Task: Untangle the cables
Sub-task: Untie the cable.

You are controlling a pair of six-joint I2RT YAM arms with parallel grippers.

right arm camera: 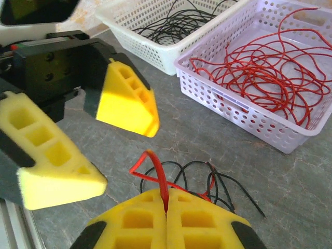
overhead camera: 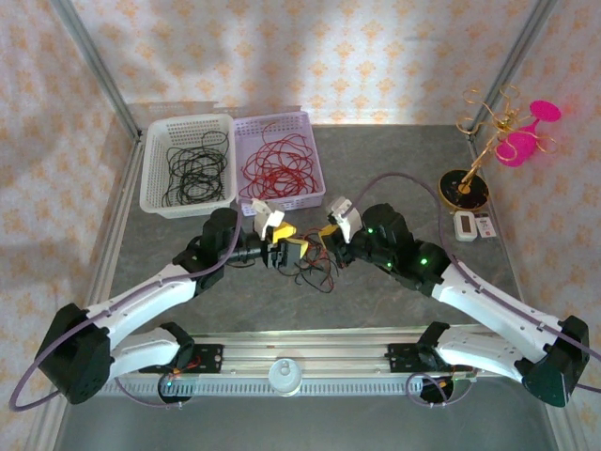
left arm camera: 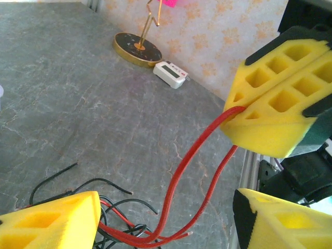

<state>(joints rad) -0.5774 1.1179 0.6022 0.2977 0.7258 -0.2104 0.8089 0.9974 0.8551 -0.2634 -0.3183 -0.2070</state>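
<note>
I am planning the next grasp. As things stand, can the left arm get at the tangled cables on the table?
Probably yes. The left pincer hangs open right beside the tangle, nothing between them. The red cable clamped in the right pincer leads down into it and may be caught too.

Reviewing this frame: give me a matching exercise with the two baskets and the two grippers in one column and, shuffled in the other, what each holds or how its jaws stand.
Column one
1. white basket
2. lilac basket
3. left gripper
4. right gripper

Column two
A. shut on a red cable
B. holds red cables
C. jaws open, gripping nothing
D. holds black cables

Pairs: 1-D, 2-B, 3-C, 4-A
</note>
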